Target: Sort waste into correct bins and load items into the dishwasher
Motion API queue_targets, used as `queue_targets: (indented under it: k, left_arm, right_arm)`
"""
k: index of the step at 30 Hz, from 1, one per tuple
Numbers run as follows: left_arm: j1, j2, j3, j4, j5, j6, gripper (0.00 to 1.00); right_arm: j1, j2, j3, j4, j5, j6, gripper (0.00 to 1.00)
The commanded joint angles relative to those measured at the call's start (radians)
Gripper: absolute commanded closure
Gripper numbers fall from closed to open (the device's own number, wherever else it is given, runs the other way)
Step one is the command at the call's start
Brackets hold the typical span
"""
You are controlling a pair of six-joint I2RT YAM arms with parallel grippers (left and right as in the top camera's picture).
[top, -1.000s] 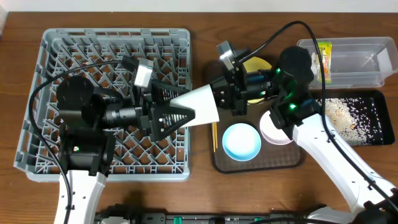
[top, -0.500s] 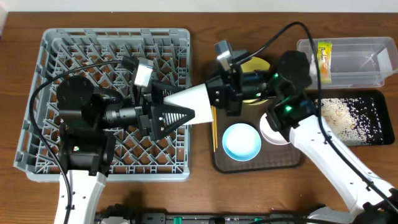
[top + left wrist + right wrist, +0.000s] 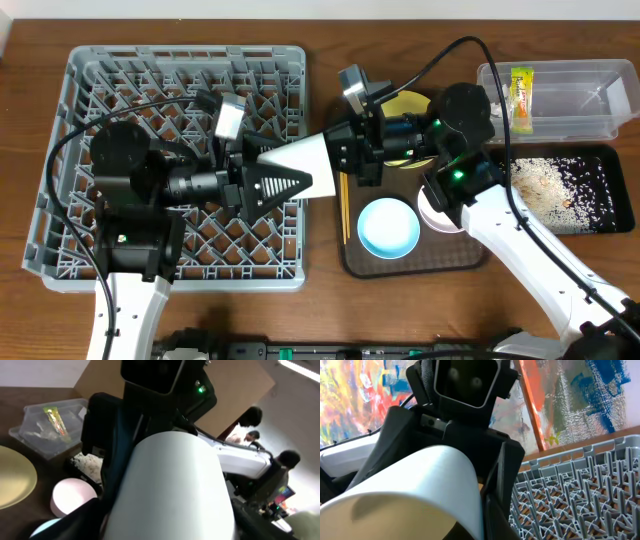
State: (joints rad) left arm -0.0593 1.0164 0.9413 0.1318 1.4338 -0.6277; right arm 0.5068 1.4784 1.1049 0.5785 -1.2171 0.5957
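1 wht cup (image 3: 318, 160) | 1 blue bowl (image 3: 389, 228) | 1 ylw plate (image 3: 418, 102)

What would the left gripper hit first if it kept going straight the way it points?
The small white cup that the right gripper holds out; the left gripper seems to straddle it.

Tabletop (image 3: 30, 30): brown wood.
Tray (image 3: 462, 252): dark brown, on the tabletop right of centre.
Painting (image 3: 360, 395): bright multicoloured canvas in the background.
People (image 3: 248, 436): dark-haired figures, far off, blurred.
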Motion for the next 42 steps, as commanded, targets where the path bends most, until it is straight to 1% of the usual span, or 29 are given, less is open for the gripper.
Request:
queue_targets:
  k: [1,3,8,14,17,24,26,28,35,36,39,42]
  left_arm:
    - [-0.005,0.003,0.007,0.005,-0.002,0.001,0.37]
    - [-0.005,0.003,0.007,0.005,-0.002,0.001,0.40]
    - [-0.005,0.003,0.007,0.005,-0.002,0.001,0.41]
    - [-0.005,0.003,0.007,0.005,-0.002,0.001,0.48]
    - [-0.005,0.003,0.007,0.005,-0.002,0.001,0.50]
    - [-0.005,0.003,0.007,0.005,-0.002,0.001,0.61]
    - [-0.005,0.003,0.007,0.005,-0.002,0.001,0.64]
    - [-0.005,0.003,0.007,0.005,-0.002,0.001,0.67]
    - [-0.005,0.003,0.007,0.005,-0.002,0.001,0.75]
    - [-0.005,0.003,0.007,0.005,-0.002,0.001,0.75]
    - [-0.005,0.003,0.007,0.005,-0.002,0.001,0.75]
    - [-0.005,0.003,0.007,0.005,-0.002,0.001,0.75]
  right_arm:
    - [0.013,0.007,0.011,0.006,0.017,-0.010,0.99]
    - [0.013,0.007,0.011,0.010,0.026,-0.010,0.99]
    - [0.013,0.007,0.011,0.010,0.032,-0.010,0.99]
    - [0.011,0.007,0.011,0.010,0.032,-0.010,0.97]
    - [0.011,0.007,0.011,0.010,0.032,-0.010,0.98]
    - [0.011,0.007,0.011,0.010,0.032,-0.010,0.89]
    - [0.011,0.007,0.011,0.010,0.032,-0.010,0.83]
    - [0.011,0.007,0.011,0.013,0.032,-0.010,0.82]
    - [0.011,0.007,0.011,0.014,0.035,-0.010,0.82]
    - [0.011,0.007,0.011,0.014,0.036,-0.010,0.82]
    - [0.011,0.007,0.011,0.017,0.035,-0.010,0.86]
    - [0.011,0.007,0.011,0.017,0.036,-0.010,0.99]
